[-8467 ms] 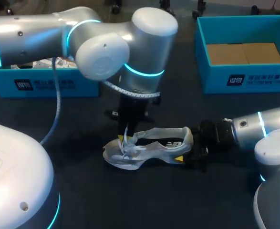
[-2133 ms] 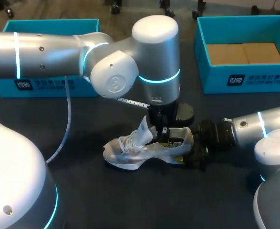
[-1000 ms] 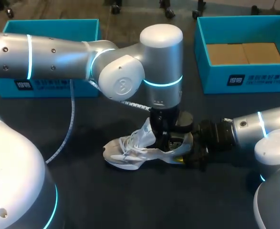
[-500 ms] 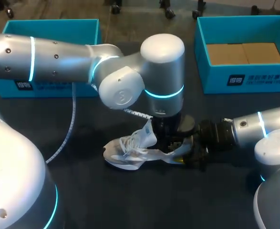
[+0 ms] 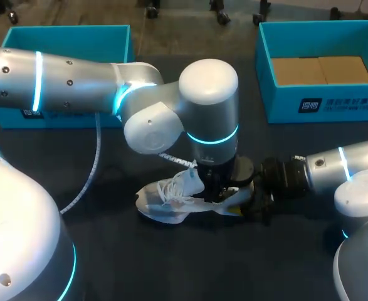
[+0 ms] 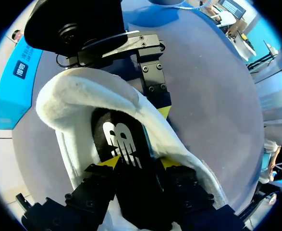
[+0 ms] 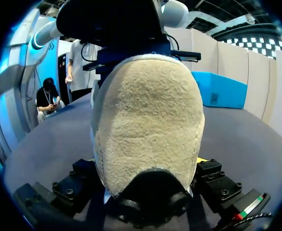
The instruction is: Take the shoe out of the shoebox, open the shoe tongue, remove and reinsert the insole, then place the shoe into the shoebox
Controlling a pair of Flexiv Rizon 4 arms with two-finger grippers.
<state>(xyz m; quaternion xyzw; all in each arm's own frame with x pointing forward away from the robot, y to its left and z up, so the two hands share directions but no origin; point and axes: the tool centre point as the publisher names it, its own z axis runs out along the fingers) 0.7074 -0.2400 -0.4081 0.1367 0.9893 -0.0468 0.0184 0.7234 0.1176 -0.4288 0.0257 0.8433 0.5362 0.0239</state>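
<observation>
Has swung the left arm [image 5: 209, 119] away from the laces at the toe end of the shoe [image 5: 165, 207] and over to the heel end. Has pulled the tongue [image 5: 190, 182] up out of the way: lay flat before, stands up now, though a bit lower than a second ago. Has then come down bit by bit, so that the left gripper [image 6: 137, 162] now sits deep in the shoe's opening, with the black insole [image 6: 124, 137] pinched between its yellow tips. Has also brought that arm lower and closer to the surface [image 5: 171, 263], hiding more of the shoe's heel end
</observation>
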